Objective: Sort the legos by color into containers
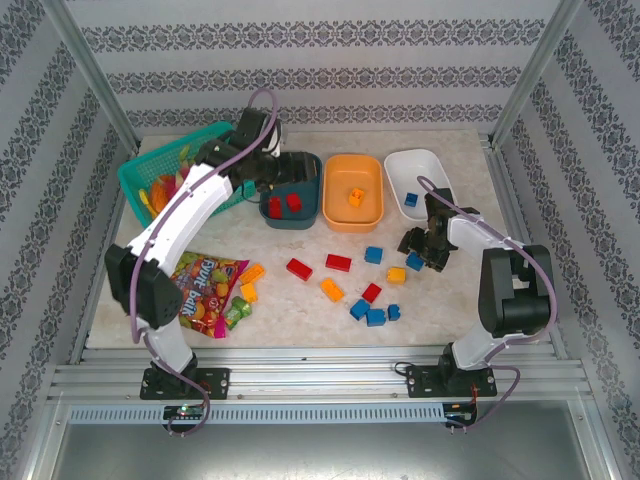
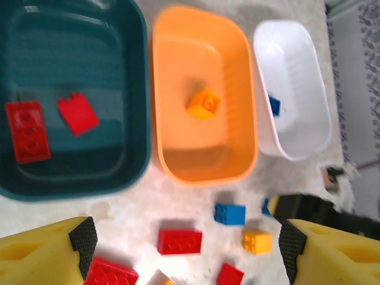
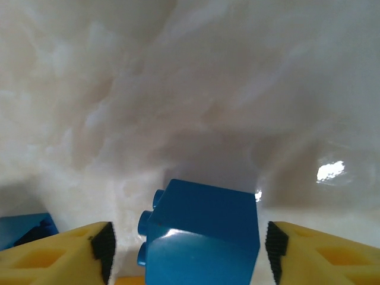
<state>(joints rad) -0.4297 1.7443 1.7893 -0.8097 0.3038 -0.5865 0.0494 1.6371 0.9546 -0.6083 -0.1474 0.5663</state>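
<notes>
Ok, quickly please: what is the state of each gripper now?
Left gripper: open, holding nothing.
Right gripper: open around a blue brick, not gripping it yet.

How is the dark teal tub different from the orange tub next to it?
The dark teal tub is a deep blue-green; the orange tub is bright orange. The dark teal tub holds two red bricks; the orange tub holds just one orange brick. Both are shallow, rounded tubs of about the same size.
</notes>
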